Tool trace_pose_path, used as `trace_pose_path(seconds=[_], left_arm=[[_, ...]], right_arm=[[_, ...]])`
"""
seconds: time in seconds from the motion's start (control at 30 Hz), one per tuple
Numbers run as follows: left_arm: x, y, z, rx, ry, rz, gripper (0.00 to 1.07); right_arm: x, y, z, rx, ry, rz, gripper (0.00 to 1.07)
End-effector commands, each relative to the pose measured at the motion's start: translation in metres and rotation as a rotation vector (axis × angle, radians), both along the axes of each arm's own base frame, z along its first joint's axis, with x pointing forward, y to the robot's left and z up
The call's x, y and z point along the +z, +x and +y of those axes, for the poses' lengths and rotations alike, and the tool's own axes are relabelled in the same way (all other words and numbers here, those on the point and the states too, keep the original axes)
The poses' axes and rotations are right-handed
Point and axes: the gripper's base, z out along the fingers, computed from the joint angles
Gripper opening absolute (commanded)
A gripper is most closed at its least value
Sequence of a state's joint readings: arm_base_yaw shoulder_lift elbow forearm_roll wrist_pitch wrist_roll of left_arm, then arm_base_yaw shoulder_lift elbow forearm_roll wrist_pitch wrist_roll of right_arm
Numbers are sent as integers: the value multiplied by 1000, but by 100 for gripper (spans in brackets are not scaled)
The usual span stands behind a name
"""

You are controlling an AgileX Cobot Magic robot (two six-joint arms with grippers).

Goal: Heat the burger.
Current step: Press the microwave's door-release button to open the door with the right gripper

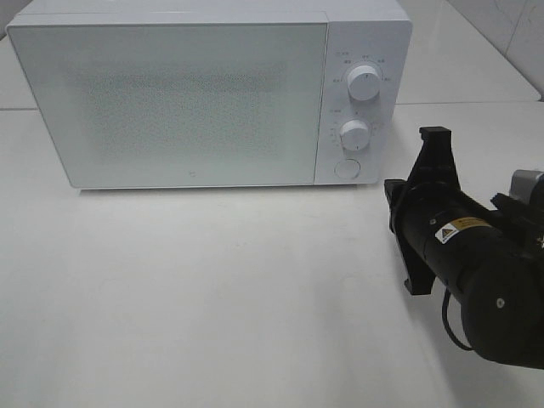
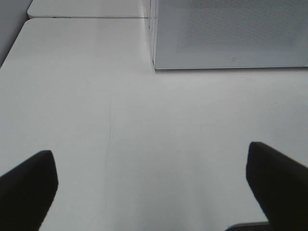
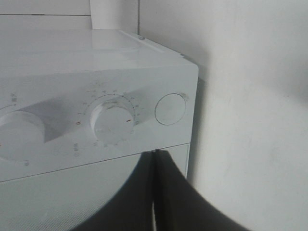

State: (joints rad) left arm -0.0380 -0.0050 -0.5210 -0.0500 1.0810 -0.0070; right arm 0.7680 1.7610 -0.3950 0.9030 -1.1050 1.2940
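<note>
A: Where is the burger?

B: It shows in none of the three views, so I cannot tell where it is. The microwave stands at 11 o'clock on the white table, with its door shut and frosted.

A: And the controls?

B: They are on the 3 o'clock side of the front: an upper knob, a lower knob under it, and a round button at the 5 o'clock corner.

A: What about the right gripper?

B: Its fingers are pressed together, with nothing between them. They point at the control panel, close to the lower knob and the round button. I cannot tell whether they touch the front. The right arm comes in from 4 o'clock in the high view.

A: And the left gripper?

B: Its fingers are spread wide over bare table and hold nothing. The microwave's lower front edge lies well ahead of them.
</note>
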Motion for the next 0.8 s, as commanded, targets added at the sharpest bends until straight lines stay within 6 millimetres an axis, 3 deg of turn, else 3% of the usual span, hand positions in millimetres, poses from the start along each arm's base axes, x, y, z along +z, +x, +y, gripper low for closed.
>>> trace_pose_path(seconds=[0.03, 0.43, 0.8], left_arm=[[-1, -1, 0, -3, -5, -14, 100], [-1, -1, 0, -3, -5, -14, 100], [-1, -1, 0, -3, -5, -14, 100]], right_arm=[[-9, 7, 8, -3, 11, 22, 0], [-22, 26, 23, -15, 25, 40, 0], [-30, 63, 30, -7, 44, 45, 0]])
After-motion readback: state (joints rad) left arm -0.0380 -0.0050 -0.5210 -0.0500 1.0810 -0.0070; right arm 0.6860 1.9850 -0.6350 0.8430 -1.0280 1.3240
